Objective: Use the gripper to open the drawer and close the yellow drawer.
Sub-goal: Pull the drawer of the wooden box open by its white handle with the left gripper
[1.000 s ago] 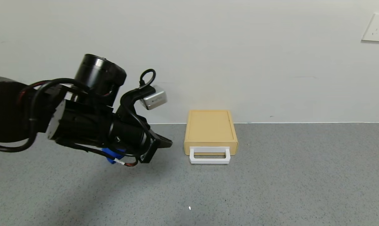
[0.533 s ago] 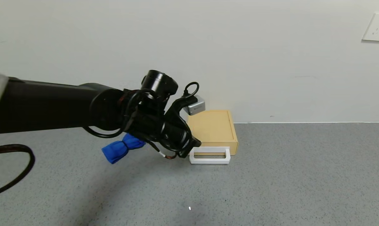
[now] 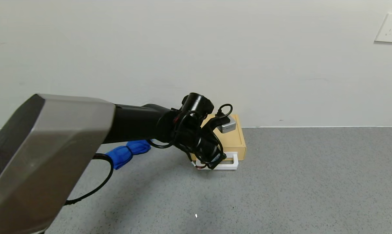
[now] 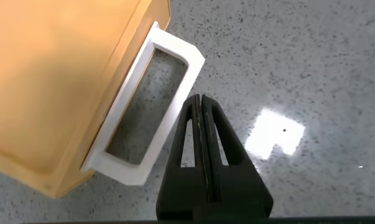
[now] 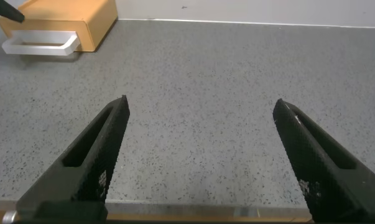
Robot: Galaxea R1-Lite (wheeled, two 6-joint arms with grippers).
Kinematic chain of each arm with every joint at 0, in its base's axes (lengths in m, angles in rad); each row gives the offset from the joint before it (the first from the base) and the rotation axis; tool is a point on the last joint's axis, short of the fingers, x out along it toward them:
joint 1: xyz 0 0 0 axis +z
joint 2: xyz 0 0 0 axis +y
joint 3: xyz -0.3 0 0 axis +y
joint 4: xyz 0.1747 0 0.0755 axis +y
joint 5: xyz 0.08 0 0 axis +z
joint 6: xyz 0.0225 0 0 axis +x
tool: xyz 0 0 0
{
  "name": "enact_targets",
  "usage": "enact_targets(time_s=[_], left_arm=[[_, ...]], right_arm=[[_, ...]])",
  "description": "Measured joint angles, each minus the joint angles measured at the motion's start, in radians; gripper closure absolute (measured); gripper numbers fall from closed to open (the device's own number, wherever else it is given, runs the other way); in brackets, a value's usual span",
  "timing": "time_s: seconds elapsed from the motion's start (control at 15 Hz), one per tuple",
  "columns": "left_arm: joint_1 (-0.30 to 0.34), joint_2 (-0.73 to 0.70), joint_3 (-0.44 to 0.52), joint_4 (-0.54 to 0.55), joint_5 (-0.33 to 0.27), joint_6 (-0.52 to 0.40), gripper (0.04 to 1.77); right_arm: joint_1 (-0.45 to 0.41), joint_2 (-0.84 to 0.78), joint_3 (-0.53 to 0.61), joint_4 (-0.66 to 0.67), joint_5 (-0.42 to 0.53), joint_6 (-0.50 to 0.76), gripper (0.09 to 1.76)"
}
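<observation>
Left end effector (image 4: 199, 124), fingers pressed shut on nothing, hovers just outside the front bar of the white loop handle (image 4: 147, 112), not yet hooked through it. That bar runs crosswise to the drawer's pull direction. Beyond it the pale-yellow drawer (image 3: 233, 138) sits closed against the wall on the grey surface (image 3: 296, 182). Right end effector (image 5: 199, 134) waits open, well apart.

Looks like a bare test room or lab set-up rather than a home. Plain off-white wall (image 3: 215, 48) with a single white wall socket (image 3: 390, 28) (upper corner), meeting a speckled grey tabletop (image 3: 313, 182). Only a small yellow drawer unit (image 3: 238, 138) and a blue rolled cloth (image 3: 127, 153) laid out.
</observation>
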Motion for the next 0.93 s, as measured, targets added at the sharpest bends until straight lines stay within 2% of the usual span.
enact_targets(time_s=[0.13, 0.27, 0.4, 0.6, 0.93], left_arm=[[0.003, 0.039, -0.020, 0.005, -0.008, 0.088, 1.70], [0.004, 0.068, -0.050, 0.042, -0.008, 0.127, 1.70], [0.004, 0.093, -0.100, 0.090, -0.007, 0.142, 1.70], [0.010, 0.133, -0.166, 0.102, -0.003, 0.148, 1.70], [0.020, 0.173, -0.188, 0.090, 0.003, 0.167, 1.70]], right_arm=[[0.000, 0.000, 0.000, 0.000, 0.000, 0.000, 0.15], [0.000, 0.000, 0.000, 0.000, 0.000, 0.000, 0.15], [0.000, 0.000, 0.000, 0.000, 0.000, 0.000, 0.15], [0.000, 0.000, 0.000, 0.000, 0.000, 0.000, 0.15], [0.000, 0.000, 0.000, 0.000, 0.000, 0.000, 0.15]])
